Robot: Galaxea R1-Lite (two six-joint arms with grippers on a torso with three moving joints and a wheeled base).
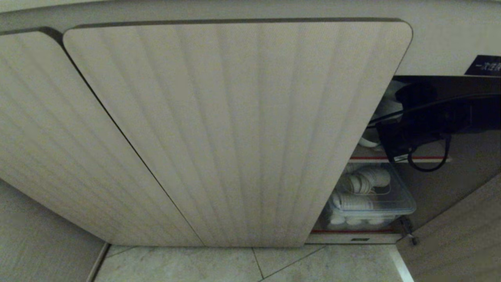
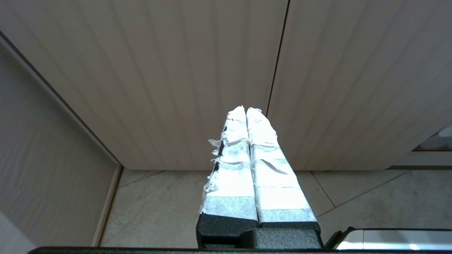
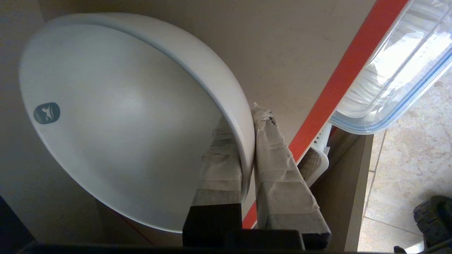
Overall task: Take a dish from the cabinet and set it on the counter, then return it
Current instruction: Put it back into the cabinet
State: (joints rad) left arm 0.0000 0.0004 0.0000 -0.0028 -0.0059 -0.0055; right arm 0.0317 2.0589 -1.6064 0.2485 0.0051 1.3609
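Head view is filled mostly by the cabinet (image 1: 235, 133), its beige ribbed doors with rounded corners spanning nearly the whole width; the right-hand compartment stands open beyond the edge of the large centre door. Below the doors runs a pale tiled floor (image 1: 219, 264). Inside the open compartment a red-edged shelf (image 1: 395, 158) crosses the gap, and under it sits a clear plastic storage box (image 1: 372, 203) packed with white dishware. A small black label with white characters (image 1: 485, 65) shows at the upper right, above the dark bulk of the right arm (image 1: 430, 117), which reaches into the upper part of the compartment.

From the right wrist view, the right gripper (image 3: 247, 141) is closed tight on the rim of the dish (image 3: 120, 116), a deep white bowl with a small grey-blue mark on its inner wall. One tape-wrapped finger lies inside the bowl and the other against its outside. The bowl is tilted on edge, inside the cabinet, above the red shelf edge.

In the left wrist view, the left gripper (image 2: 246, 113) has its taped fingers pressed together, holding nothing, in front of the closed doors.
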